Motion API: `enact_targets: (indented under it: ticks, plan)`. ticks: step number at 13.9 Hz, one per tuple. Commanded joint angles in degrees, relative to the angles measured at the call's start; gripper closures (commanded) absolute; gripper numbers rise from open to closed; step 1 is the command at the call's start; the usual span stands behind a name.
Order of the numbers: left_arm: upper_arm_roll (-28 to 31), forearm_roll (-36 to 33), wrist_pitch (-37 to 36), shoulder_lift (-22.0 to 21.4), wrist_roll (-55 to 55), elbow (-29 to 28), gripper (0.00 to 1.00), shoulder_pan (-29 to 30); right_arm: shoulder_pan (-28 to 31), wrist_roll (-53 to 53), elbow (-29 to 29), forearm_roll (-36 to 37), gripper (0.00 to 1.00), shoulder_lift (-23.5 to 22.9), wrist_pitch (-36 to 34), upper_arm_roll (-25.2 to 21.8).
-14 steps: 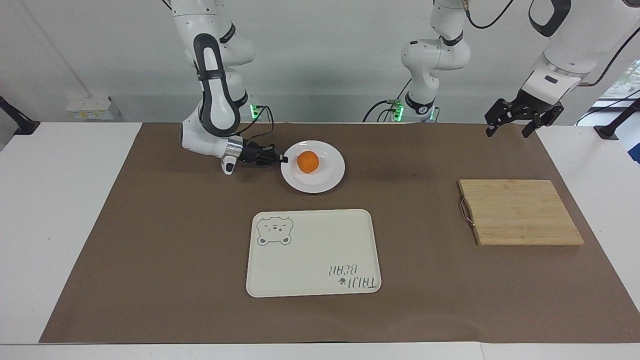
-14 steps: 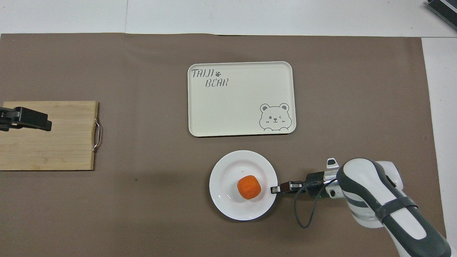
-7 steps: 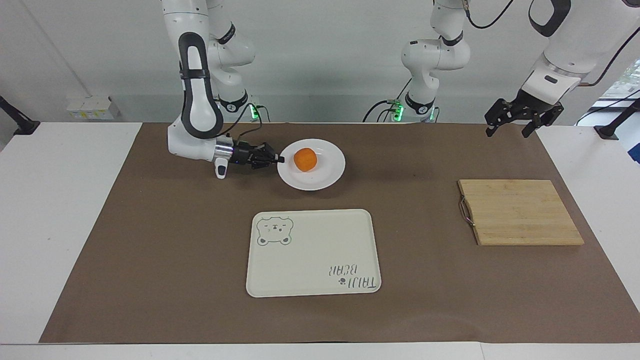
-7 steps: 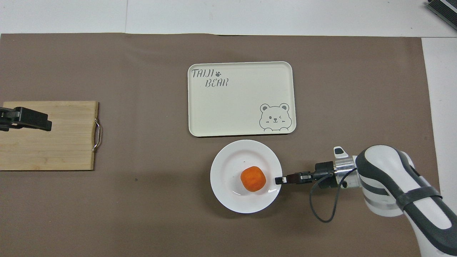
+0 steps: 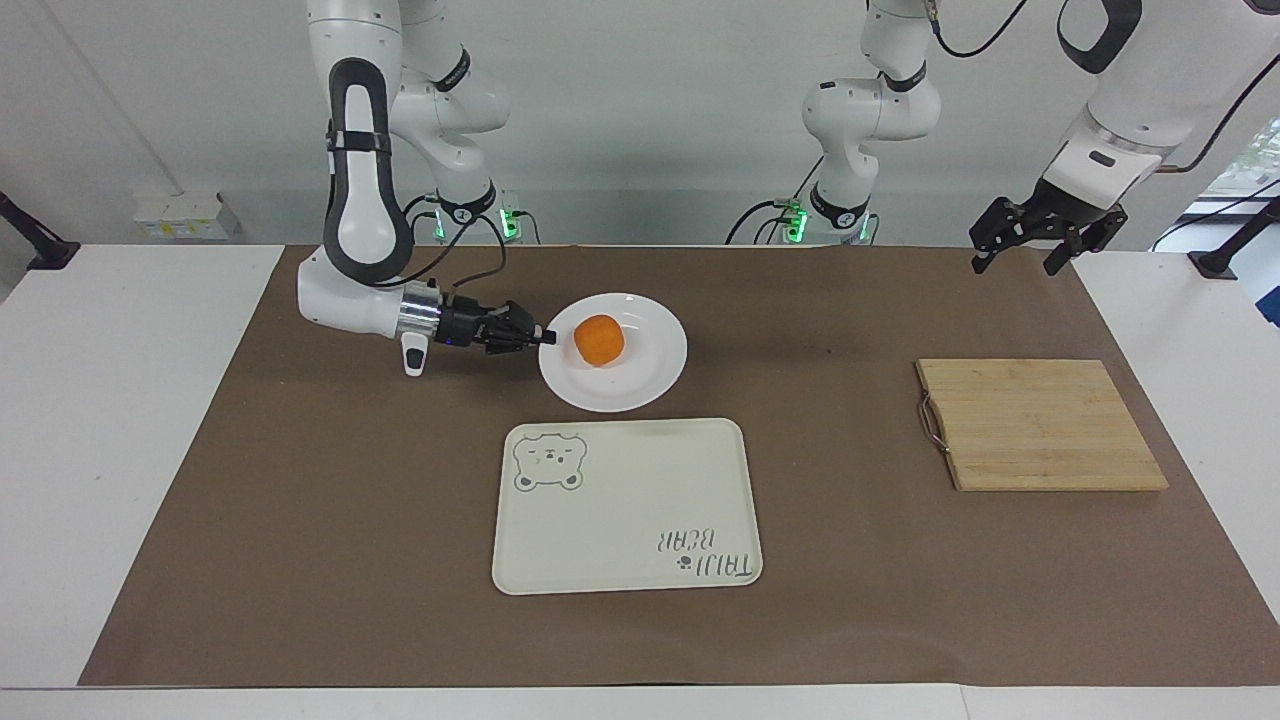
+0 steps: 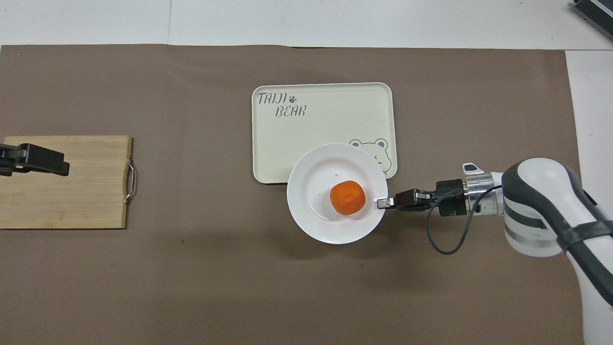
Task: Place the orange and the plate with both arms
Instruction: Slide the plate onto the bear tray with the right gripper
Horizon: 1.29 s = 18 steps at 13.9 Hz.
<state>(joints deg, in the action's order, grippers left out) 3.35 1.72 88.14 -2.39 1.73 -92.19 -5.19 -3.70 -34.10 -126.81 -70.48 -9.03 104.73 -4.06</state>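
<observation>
The white plate is held a little above the brown mat, with the orange resting on it. My right gripper is shut on the plate's rim at the side toward the right arm's end of the table. In the overhead view the plate with the orange covers the middle of the tray's edge nearest the robots, and the right gripper pinches its rim. My left gripper waits open in the air over the cutting board's end of the table; its tip shows in the overhead view.
A cream tray with a bear drawing lies mid-table, farther from the robots than the plate; it also shows in the overhead view. A wooden cutting board with a metal handle lies toward the left arm's end.
My right gripper has lifted the plate with the orange off the mat and carried it away from the robots, over the middle of the tray's near edge. The left arm has not moved.
</observation>
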Motion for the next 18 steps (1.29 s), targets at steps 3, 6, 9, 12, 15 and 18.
enact_targets:
  ticks: [3,6,9,12,15,18]
  plan:
    - [-0.1,-0.3,-1.0,0.3,0.4,1.0,0.00,0.3,-1.0,9.1,12.9,-1.8,1.00,-7.6,4.0,0.6]
    - [-0.1,-0.3,-1.0,0.3,0.5,1.0,0.00,0.3,-4.2,11.6,21.7,-4.1,1.00,-14.9,9.1,0.7]
    - [-0.1,-0.3,-1.0,0.3,0.4,1.0,0.00,0.3,-5.0,12.0,25.5,-3.9,1.00,-20.7,11.8,0.8]
    - [-0.1,-0.3,-1.0,0.3,0.5,1.0,0.00,0.3,-5.8,11.8,26.6,-4.0,1.00,-22.0,12.5,0.8]
    - [-0.1,-0.3,-1.0,0.3,0.5,1.0,0.00,0.3,-6.1,9.1,25.9,-3.2,1.00,-22.0,12.8,0.7]
    - [-0.1,-0.3,-1.0,0.3,0.5,1.0,0.00,0.3,-6.1,7.8,24.4,-2.8,1.00,-21.7,12.9,0.6]
